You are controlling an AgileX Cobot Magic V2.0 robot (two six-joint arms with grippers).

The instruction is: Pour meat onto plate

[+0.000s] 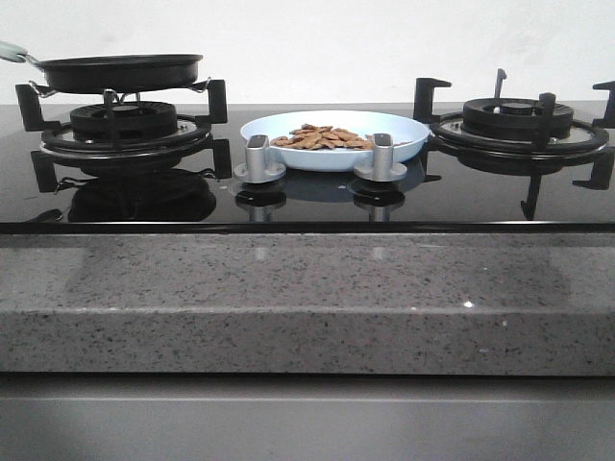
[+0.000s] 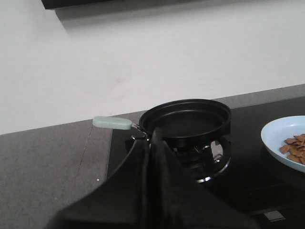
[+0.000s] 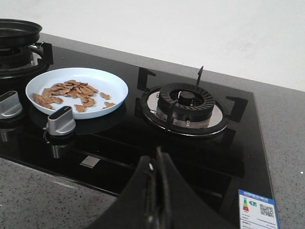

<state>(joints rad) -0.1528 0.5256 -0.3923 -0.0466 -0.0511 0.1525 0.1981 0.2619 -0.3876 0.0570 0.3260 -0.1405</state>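
meat (image 1: pixel 321 138): heaped on plate, a few pieces apart near the rim
plate (image 1: pixel 394 129): on black glass hob between the two burners, behind the two knobs (image 1: pixel 258 157)
pan (image 1: pixel 120 71): on left burner, looks bare inside, pale green handle
left gripper (image 2: pixel 153 157): fingers pressed together, holding nothing
right gripper (image 3: pixel 157 176): fingers together, holding nothing, over hob front edge

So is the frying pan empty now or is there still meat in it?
Empty. The left wrist view shows the pan bare and black inside, upright on its burner; the meat lies on the plate.
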